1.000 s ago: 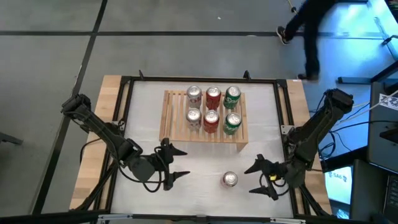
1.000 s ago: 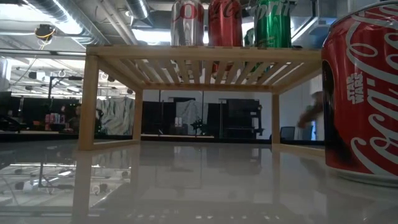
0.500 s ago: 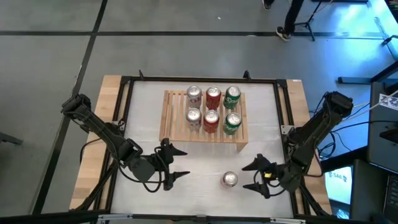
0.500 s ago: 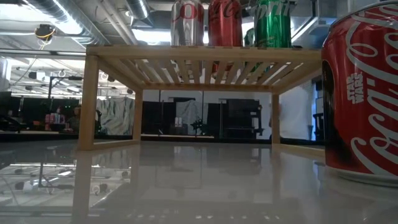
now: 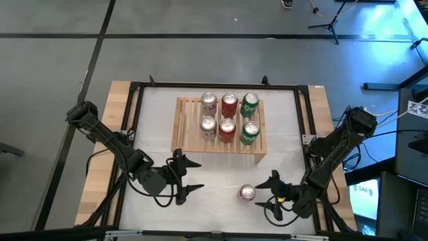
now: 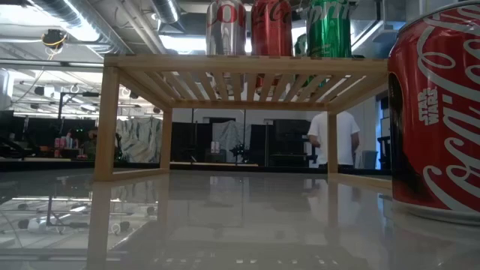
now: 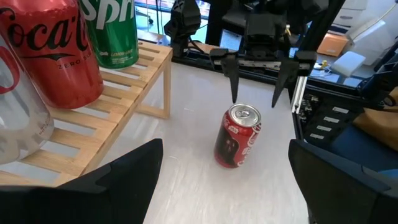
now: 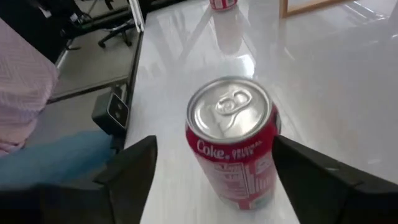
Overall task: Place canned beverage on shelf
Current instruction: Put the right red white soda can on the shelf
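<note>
Red can (image 5: 247, 193) stands upright on desk (image 5: 214, 201), in front of shelf (image 5: 184, 130) holding six cans. Right end effector (image 5: 272, 196) just beside can, fingers spread apart, not touching it. Left end effector (image 5: 192, 175) released, waiting near shelf's front-left.

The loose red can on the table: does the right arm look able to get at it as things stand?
Probably yes. The right gripper sits beside the red can, fingers spread and apart from it, with bare table between. The shelf and the left gripper stand clear.
</note>
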Motion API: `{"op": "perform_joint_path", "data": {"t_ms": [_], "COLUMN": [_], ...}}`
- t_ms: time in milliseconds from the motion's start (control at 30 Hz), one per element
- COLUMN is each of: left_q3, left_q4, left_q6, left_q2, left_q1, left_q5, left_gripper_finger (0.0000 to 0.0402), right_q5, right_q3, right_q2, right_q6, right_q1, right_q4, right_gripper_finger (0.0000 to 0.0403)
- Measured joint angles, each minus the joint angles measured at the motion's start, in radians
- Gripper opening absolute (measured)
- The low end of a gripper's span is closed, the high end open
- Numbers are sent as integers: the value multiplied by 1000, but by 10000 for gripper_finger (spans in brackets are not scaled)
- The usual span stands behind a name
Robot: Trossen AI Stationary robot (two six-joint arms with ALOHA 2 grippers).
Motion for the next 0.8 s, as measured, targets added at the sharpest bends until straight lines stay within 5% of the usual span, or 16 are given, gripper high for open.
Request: {"op": "perform_joint_path", "data": {"t_ms": [500,800], "left_q3": [0,0], "left_q4": [-2,-1], "left_q6": [0,0], "left_q2": [0,0], "left_q1": [1,1], "left_q5": [0,0], "left_gripper_finger": [338,338], "right_q5": [-16,-16], "right_q3": [1,1], "right_q2": [16,16], "right_q6": [-2,-10], "right_q1": [0,-9], "right_q4": [1,1], "right_gripper_finger": [290,353]}}
